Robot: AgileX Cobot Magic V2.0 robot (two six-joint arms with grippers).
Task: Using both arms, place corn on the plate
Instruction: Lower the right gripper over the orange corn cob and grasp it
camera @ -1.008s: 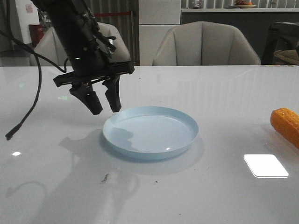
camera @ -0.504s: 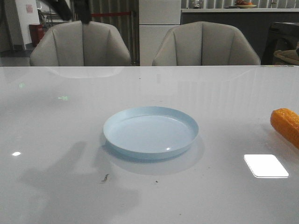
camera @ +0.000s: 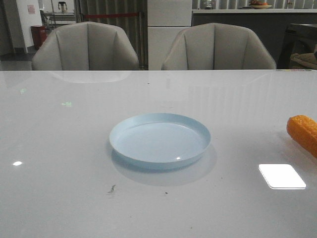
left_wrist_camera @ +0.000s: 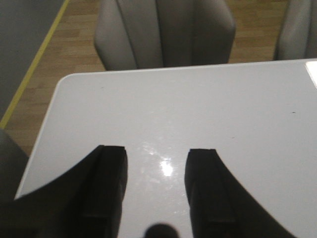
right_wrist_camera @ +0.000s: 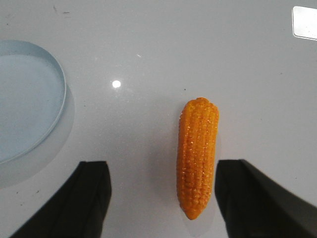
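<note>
on the white counter (camera: 74, 148), near its middle in the front view, sits the plate (camera: 160, 141), pale blue, round and shallow, with nothing in it. the corn (camera: 303, 133) lies well apart from it at the right edge of that view, partly cut off by the frame, flat on the counter surface. neither arm appears in the front view.

the right wrist view looks down on the corn (right_wrist_camera: 197, 156) from above. the right tool (right_wrist_camera: 161, 198) hangs over the counter with its two black fingers (right_wrist_camera: 89, 198) spread wide, one on each side of the cob. the corn lies between them but closer to one finger, and no finger touches it, so this tool holds nothing. the cob runs lengthwise along the line of the fingers, its rounded end pointing away from the wrist. an arc of the plate rim (right_wrist_camera: 58, 79) shows at the side of this view, apart from the corn and from the fingers.

the left wrist view shows the left tool (left_wrist_camera: 156, 191) held above a corner region of the counter, pitched forward so that the counter edge, a wooden floor (left_wrist_camera: 74, 54) and a grey chair (left_wrist_camera: 166, 32) lie beyond it. its fingers (left_wrist_camera: 106, 188) stand apart with bare counter visible between them, gripping nothing.

two grey chairs (camera: 86, 47) stand behind the counter in the front view.
</note>
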